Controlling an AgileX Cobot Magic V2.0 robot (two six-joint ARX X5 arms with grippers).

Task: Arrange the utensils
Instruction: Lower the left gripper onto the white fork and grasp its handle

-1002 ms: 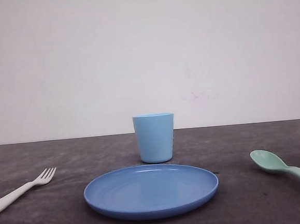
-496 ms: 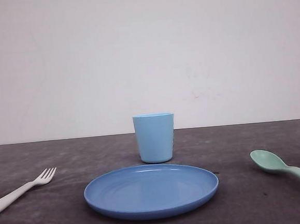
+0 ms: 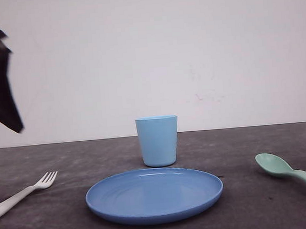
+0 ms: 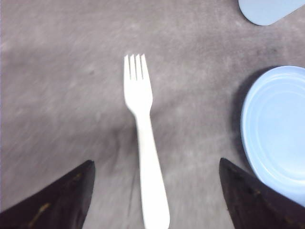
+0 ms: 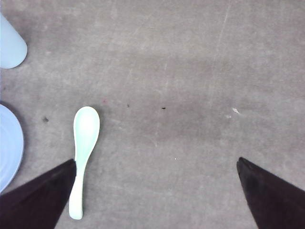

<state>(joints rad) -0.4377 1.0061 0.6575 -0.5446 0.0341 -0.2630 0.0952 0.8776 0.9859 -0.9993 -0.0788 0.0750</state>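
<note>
Fork (image 3: pixel 24 192) lies flat at lower left of the front view, tines toward the cup (image 3: pixel 158 141); spoon (image 3: pixel 293 174) flat at lower right, bowl up. Plate (image 3: pixel 154 194) sits between them, cup just behind it: a place setting with the cutlery pushed out wide. Left gripper (image 4: pixel 155 191) hangs above the fork, fingers spread and empty, handle centred in the gap; looks lined up for a pick. Right gripper (image 5: pixel 157 191) also spread, empty, spoon off to its lower-left side.
</note>
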